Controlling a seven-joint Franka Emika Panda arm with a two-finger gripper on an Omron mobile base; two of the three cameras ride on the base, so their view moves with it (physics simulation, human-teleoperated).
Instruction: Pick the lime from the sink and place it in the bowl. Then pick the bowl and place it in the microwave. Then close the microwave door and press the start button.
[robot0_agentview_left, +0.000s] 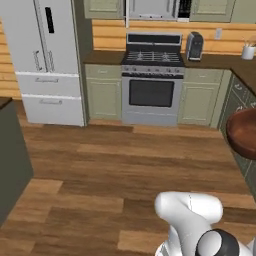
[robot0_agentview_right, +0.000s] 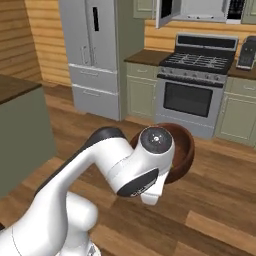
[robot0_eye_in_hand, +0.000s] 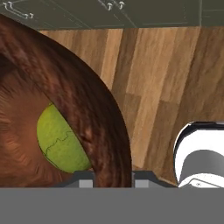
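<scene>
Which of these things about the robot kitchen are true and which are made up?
1. The lime is inside the bowl. True.
2. The bowl sits on the counter. False: the tool holds it up over the wooden floor, clamped on its rim.
3. The microwave door is shut. False: it stands open.
4. The microwave hangs above the gas range. True.
5. The bowl is white. False: it is brown.

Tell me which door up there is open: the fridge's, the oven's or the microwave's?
The microwave door, above the range, hangs swung open. The fridge and the oven's glass door are shut flat.
</scene>
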